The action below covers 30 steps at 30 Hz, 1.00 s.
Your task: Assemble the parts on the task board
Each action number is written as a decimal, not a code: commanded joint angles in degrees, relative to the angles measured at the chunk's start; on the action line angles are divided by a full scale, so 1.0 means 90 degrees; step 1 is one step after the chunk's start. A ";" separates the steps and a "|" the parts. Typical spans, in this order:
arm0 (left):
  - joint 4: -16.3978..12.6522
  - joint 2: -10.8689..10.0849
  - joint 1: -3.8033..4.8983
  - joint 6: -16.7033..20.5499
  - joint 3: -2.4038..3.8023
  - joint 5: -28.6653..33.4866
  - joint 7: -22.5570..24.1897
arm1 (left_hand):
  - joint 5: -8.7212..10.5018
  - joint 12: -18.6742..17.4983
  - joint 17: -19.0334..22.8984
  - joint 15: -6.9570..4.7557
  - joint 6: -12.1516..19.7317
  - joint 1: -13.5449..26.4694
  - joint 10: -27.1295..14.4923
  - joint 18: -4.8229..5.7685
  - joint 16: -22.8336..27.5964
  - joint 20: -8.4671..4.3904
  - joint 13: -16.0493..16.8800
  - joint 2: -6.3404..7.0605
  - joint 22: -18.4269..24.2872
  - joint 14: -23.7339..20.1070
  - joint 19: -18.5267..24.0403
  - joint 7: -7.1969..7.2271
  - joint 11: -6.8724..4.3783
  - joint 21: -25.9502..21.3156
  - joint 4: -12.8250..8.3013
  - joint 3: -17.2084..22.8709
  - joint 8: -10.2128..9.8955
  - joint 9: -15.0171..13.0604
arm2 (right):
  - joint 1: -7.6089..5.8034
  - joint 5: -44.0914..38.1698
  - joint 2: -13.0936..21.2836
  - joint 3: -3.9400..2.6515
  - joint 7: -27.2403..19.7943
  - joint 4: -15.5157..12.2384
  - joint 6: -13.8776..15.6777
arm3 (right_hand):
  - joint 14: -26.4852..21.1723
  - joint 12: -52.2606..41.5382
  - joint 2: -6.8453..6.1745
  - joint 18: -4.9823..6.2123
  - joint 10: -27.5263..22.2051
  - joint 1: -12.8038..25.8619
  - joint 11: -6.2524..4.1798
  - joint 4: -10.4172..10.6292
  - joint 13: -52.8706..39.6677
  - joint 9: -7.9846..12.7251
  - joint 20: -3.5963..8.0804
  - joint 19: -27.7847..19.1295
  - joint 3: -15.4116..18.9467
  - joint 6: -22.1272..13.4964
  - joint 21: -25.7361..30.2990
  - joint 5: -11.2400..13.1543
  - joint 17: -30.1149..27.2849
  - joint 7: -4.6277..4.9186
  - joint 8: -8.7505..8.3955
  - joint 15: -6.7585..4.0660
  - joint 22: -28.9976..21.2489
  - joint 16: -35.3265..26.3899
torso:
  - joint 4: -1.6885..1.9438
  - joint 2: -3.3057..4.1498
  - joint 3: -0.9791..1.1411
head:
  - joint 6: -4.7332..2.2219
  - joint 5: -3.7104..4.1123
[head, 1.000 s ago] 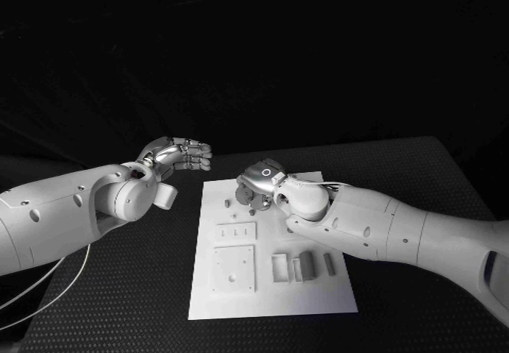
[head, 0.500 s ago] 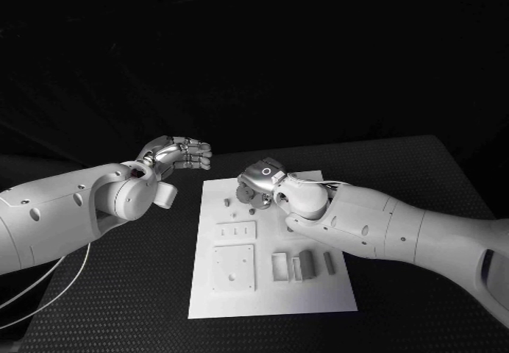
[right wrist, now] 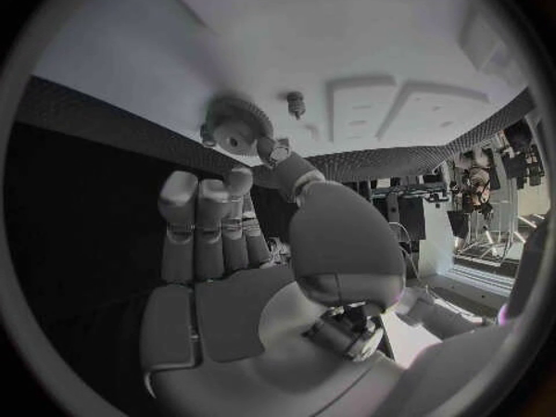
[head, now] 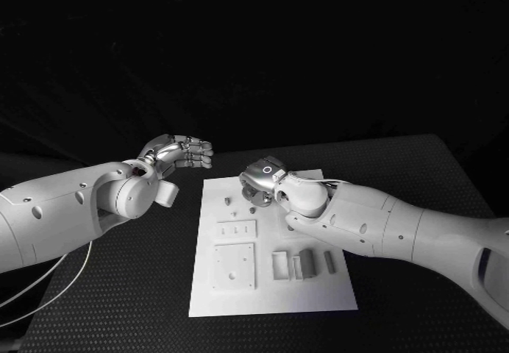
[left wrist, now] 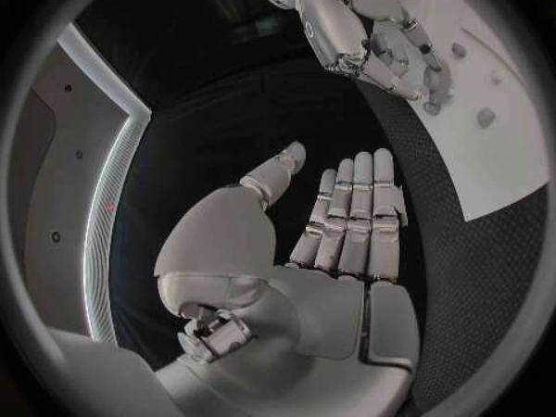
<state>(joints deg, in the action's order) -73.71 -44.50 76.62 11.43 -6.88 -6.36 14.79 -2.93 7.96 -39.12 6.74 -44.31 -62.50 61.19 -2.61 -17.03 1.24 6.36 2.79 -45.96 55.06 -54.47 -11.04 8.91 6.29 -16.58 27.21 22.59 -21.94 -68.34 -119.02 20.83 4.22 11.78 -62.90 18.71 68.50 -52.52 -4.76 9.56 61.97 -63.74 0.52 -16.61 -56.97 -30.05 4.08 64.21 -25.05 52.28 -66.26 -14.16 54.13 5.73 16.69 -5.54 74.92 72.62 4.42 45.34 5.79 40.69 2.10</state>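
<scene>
The white task board (head: 271, 294) lies in the middle of the black table. My right hand (head: 260, 182) hangs over the board's far end with its fingers pointing down. It holds a round toothed part (right wrist: 235, 128) above the board (right wrist: 347, 37) near the edge. The thumb (right wrist: 278, 157) and a fingertip (right wrist: 241, 178) touch its rim from two sides. A small peg (right wrist: 296, 104) stands just beside it. My left hand (head: 180, 153) is raised off the board's far left corner; its fingers (left wrist: 353, 213) lie straight and hold nothing.
Two square recessed plates (head: 235, 232) (head: 233, 266) sit on the board's left half. Upright block parts (head: 302, 265) stand near its right middle. A small peg (head: 226, 200) stands left of my right hand. My right forearm (head: 393, 228) crosses the board's right side.
My right hand has shifted slightly to the right over the board's far end. The left hand has barely moved.
</scene>
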 commanded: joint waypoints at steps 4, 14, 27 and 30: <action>-0.0014 0.0006 0.0005 0.0002 0.0005 -0.0015 0.0056 | -0.0002 -0.0032 -0.0010 0.0038 0.0000 0.0055 0.0016 -0.0085 0.0028 0.0011 -0.0010 0.0020 -0.0010 -0.0006 -0.0014 -0.0045 0.0021 -0.0027 -0.0010 -0.0041 -0.0034 0.0012 | 0.0003 -0.0073 -0.0052 0.0013 -0.0038 0.0040 0.0017 | 0.0043 -0.0029 0.0001 0.0604 0.0028 -0.0075 0.0009 -0.0008 0.0013 0.0006 0.0045 -0.0008 0.0032 0.0127 -0.0012 0.0011 -0.0010 0.0145 -0.0001 0.0007 0.0093 -0.0022 | 0.0395 -0.0002 -0.0005 | 0.0007 -0.0015; -0.0018 0.0008 0.0005 0.0007 0.0006 -0.0015 0.0056 | -0.0002 -0.0034 -0.0013 0.0038 0.0001 0.0053 0.0016 -0.0085 0.0032 0.0011 -0.0010 0.0022 -0.0011 -0.0005 -0.0014 -0.0045 0.0021 -0.0030 -0.0011 -0.0042 -0.0034 0.0013 | 0.0021 -0.0028 -0.0094 0.0050 -0.0064 0.0063 0.0002 | 0.0046 -0.0028 0.0004 0.0604 0.0029 -0.0078 0.0010 -0.0009 0.0017 0.0007 0.0047 -0.0007 0.0033 0.0126 -0.0009 0.0011 -0.0011 0.0145 -0.0005 0.0007 0.0092 -0.0026 | 0.0387 -0.0002 0.0001 | 0.0025 -0.0033; -0.0025 -0.0024 0.0005 0.0008 0.0006 -0.0015 0.0057 | -0.0002 -0.0037 -0.0016 0.0038 0.0002 0.0050 0.0017 -0.0085 0.0037 0.0011 -0.0010 0.0023 -0.0012 -0.0005 -0.0015 -0.0045 0.0022 -0.0034 -0.0011 -0.0041 -0.0035 0.0014 | 0.0019 0.0182 0.0123 0.0050 -0.0079 -0.0222 0.0315 | 0.0056 -0.0029 -0.0046 0.0604 0.0033 -0.0038 0.0014 0.0001 0.0029 0.0012 0.0047 0.0004 0.0062 0.0116 -0.0002 0.0015 -0.0015 0.0150 -0.0021 0.0010 0.0089 -0.0038 | 0.0372 -0.0009 0.0007 | 0.0017 -0.0049; -0.0032 -0.0038 0.0005 0.0005 0.0006 -0.0015 0.0058 | -0.0002 -0.0037 -0.0017 0.0038 0.0002 0.0050 0.0017 -0.0085 0.0038 0.0011 -0.0010 0.0023 -0.0012 -0.0004 -0.0015 -0.0045 0.0022 -0.0034 -0.0011 -0.0041 -0.0035 0.0015 | 0.0018 0.0248 0.0229 0.0046 -0.0081 -0.0356 0.0332 | 0.0066 -0.0028 -0.0106 0.0604 0.0036 0.0035 0.0021 0.0019 0.0041 0.0023 0.0045 0.0017 0.0081 0.0084 0.0010 0.0013 -0.0018 0.0159 -0.0050 0.0015 0.0081 -0.0051 | 0.0372 -0.0007 0.0010 | 0.0016 -0.0051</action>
<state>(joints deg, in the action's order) -73.81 -44.82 76.62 11.44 -6.87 -6.38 14.79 -2.93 7.97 -39.22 6.74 -44.31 -62.50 61.19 -2.19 -17.03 1.24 6.36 2.79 -46.01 55.06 -54.48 -11.04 8.91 6.30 -16.58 27.21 22.59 -21.90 -68.19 -117.85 22.62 4.66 11.46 -65.60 20.40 68.63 -52.52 -5.23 9.56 61.98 -63.27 0.51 -16.45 -56.63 -29.89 3.98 64.29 -24.59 52.46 -66.25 -14.16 54.01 6.03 16.46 -5.29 74.92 72.28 4.28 45.26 5.84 40.84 1.66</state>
